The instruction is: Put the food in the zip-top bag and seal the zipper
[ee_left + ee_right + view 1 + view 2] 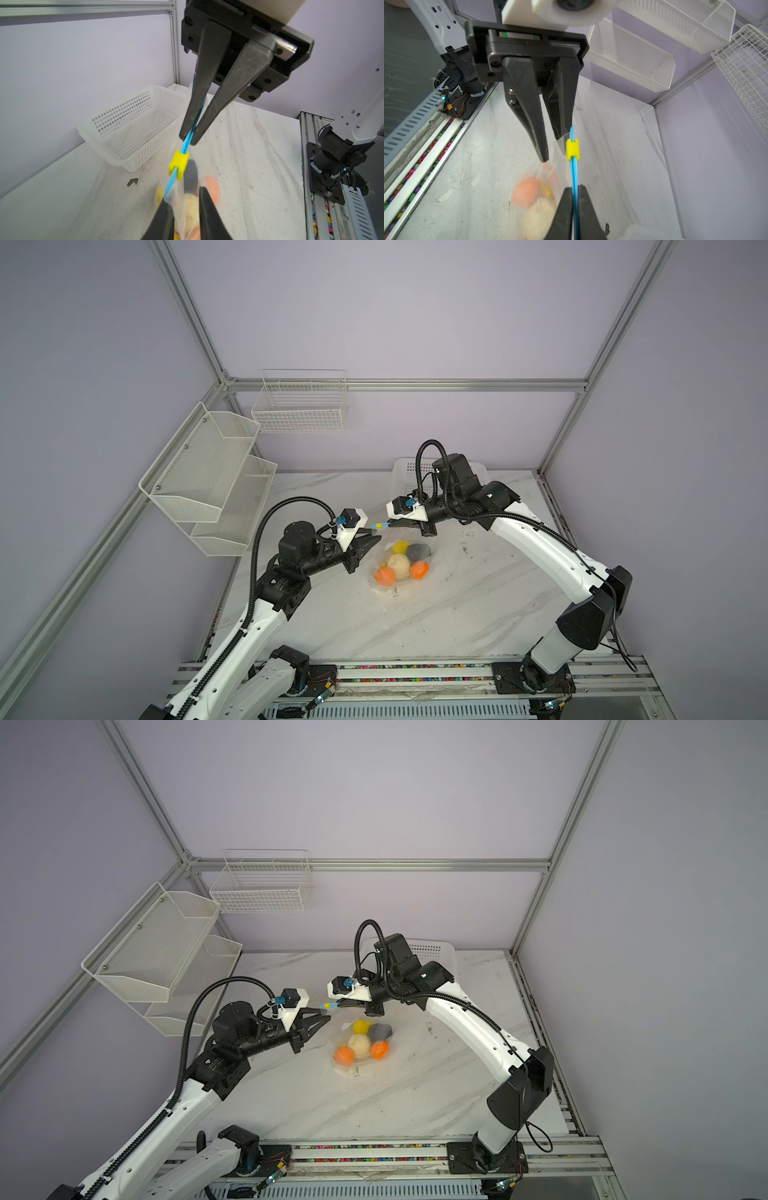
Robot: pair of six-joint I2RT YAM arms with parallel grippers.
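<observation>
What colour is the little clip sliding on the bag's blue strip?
Bright yellow. The small blocky plastic slider shows best in the left wrist view.

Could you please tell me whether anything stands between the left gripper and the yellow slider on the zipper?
Nothing solid does. The slider sits on the zipper right beside the left gripper's open fingers; only thin zip-top bag film shows there. The right gripper pinches the zipper beyond it.

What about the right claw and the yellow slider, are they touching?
Apart. In the left wrist view the right gripper pinches the blue zipper strip, and a short bare stretch of strip shows between its fingertips and the yellow slider.
</observation>
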